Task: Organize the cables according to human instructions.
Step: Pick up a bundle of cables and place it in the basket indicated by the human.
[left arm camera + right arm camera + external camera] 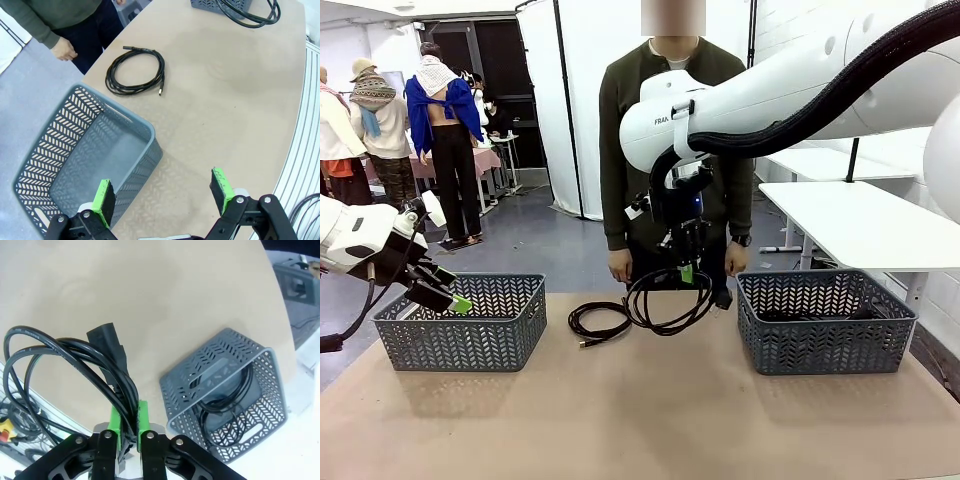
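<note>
Right hand [685,272] grips one cable [665,308]; another cable [598,322] lies between two baskets [460,335] [820,335].

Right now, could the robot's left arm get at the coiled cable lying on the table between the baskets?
Probably yes. The left gripper hangs open by the left basket, and the cable lies uncovered on bare table beyond it. The right gripper, holding another cable nearby, might crowd it.

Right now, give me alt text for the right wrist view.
The right claw is shut on a coiled black cable, held over the tan table. Beside it stands a grey basket with another black cable coiled inside.
</note>
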Controlling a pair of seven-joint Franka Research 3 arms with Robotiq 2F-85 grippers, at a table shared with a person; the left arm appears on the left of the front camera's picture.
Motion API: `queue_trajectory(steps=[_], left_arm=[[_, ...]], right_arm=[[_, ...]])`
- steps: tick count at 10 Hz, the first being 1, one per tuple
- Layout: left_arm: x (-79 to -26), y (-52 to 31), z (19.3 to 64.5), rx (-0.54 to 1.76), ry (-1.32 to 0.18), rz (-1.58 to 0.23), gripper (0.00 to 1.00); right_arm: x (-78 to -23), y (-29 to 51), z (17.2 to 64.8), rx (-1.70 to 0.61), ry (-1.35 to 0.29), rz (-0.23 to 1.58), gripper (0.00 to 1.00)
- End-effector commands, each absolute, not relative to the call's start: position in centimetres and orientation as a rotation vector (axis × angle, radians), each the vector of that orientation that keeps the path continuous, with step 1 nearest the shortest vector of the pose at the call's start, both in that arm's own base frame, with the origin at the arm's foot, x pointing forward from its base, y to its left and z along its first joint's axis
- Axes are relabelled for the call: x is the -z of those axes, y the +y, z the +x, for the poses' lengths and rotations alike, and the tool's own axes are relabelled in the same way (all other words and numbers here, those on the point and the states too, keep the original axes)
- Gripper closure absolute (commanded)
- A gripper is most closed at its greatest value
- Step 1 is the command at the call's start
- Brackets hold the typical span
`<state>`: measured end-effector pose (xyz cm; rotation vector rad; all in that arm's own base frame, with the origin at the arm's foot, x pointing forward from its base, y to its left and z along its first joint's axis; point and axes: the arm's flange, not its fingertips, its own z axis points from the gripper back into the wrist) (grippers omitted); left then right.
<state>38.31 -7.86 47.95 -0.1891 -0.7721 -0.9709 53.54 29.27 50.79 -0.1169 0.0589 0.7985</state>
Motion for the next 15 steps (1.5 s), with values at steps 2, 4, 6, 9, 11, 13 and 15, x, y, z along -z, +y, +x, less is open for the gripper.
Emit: queue_trajectory(steps=[2, 4, 6, 9, 11, 13, 15], left_arm=[[-47.7, -7.6, 38.6, 0.977, -0.775, -0.198, 0.00], [-47.7, -7.6, 38.6, 0.977, -0.775, -0.198, 0.00], [-47.7, -7.6, 38.6, 0.977, -0.775, -0.198, 0.00], [-47.7, -7.6, 38.6, 0.977, -0.775, -0.198, 0.00], [-47.7, -7.6, 38.6, 0.977, -0.775, -0.198, 0.00], [-47.7, -7.6, 38.6, 0.977, -0.775, -0.198, 0.00], [-47.7, -7.6, 38.6, 0.977, -0.775, -0.198, 0.00]], right_arm=[[-51.8, 25.6, 54.3, -0.817, 0.007, -0.059, 1.00], [-52.8, 21.8, 55.1, -0.855, 0.028, -0.044, 1.00], [-53.8, 17.7, 56.4, -0.940, 0.047, -0.068, 1.00], [-54.0, 12.5, 59.0, -1.042, 0.026, -0.140, 1.00], [-53.8, 9.1, 60.3, -1.169, 0.023, -0.156, 1.00], [-53.6, 7.2, 61.3, -1.248, 0.012, -0.168, 1.00], [-53.4, 6.6, 61.9, -1.265, 0.044, -0.181, 1.00]])
